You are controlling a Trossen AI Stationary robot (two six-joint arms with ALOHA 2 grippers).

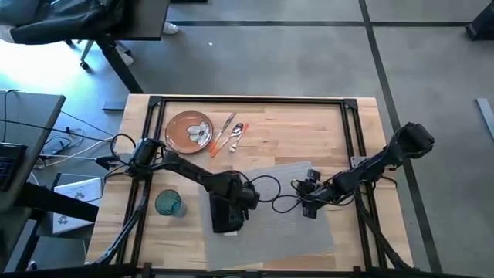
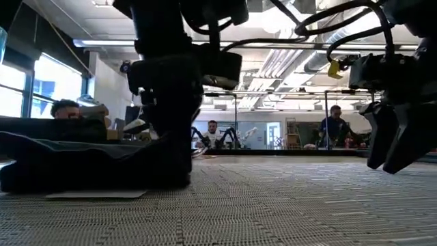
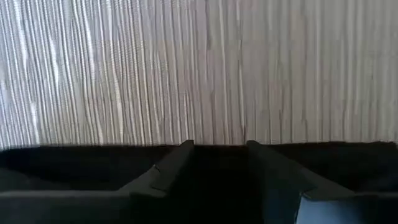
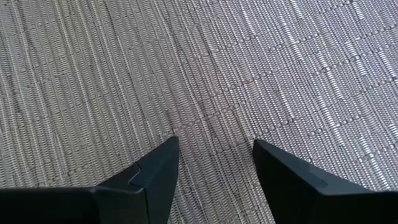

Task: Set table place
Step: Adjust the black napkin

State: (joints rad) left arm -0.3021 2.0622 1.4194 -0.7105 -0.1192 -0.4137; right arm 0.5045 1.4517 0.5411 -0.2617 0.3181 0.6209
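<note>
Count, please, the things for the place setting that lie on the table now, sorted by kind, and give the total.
Placemat, grey: 1
Napkin, black, under the left gripper: 1
Plate, orange-brown: 1
Glass, teal: 1
Cutlery pieces, orange-handled: 3, as far as the high view shows
Total: 7

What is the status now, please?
Left gripper down on black napkin, on grey placemat. Right gripper open, empty, above placemat. Plate, cutlery, teal glass not yet placed.
</note>
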